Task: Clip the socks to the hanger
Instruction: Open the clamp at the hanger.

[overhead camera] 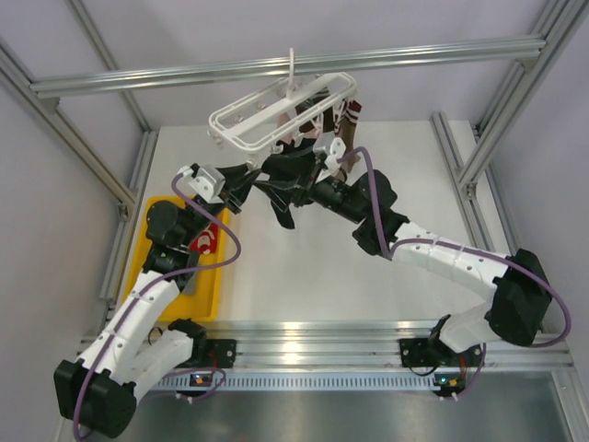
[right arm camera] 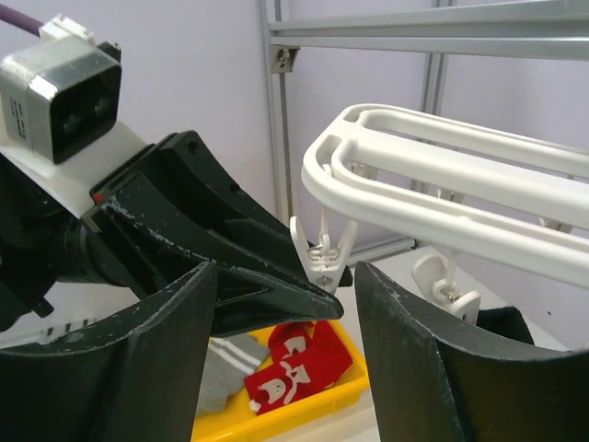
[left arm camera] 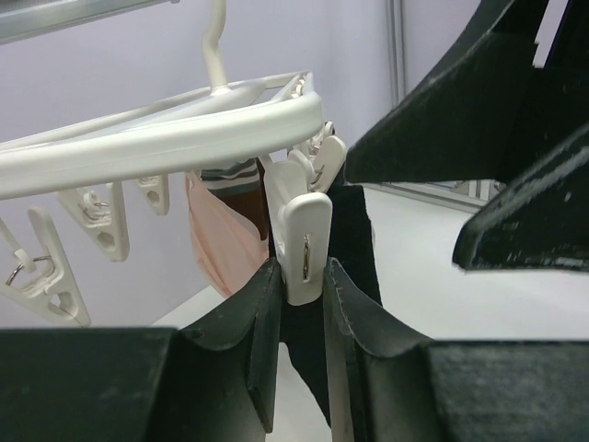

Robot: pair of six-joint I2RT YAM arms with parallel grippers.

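White plastic frame hanger [overhead camera: 247, 142] hangs above the counter's [overhead camera: 304, 276] far side. Left hand [left arm camera: 304, 276] is clamped on one white clip peg [left arm camera: 305, 241]. Right hand [right arm camera: 285, 272] holds its fingers [right arm camera: 166, 368] apart; red fabric socks [right arm camera: 294, 364] lie in a yellow plastic tray [right arm camera: 313, 403].

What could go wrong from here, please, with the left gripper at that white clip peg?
1. The left gripper pinches only the lower end of the white plastic clip peg; it might slip out.
2. The black fabric sock hangs right behind that peg and could snag.
3. The right gripper, open, crowds close below the white plastic frame hanger; a bump could swing it.
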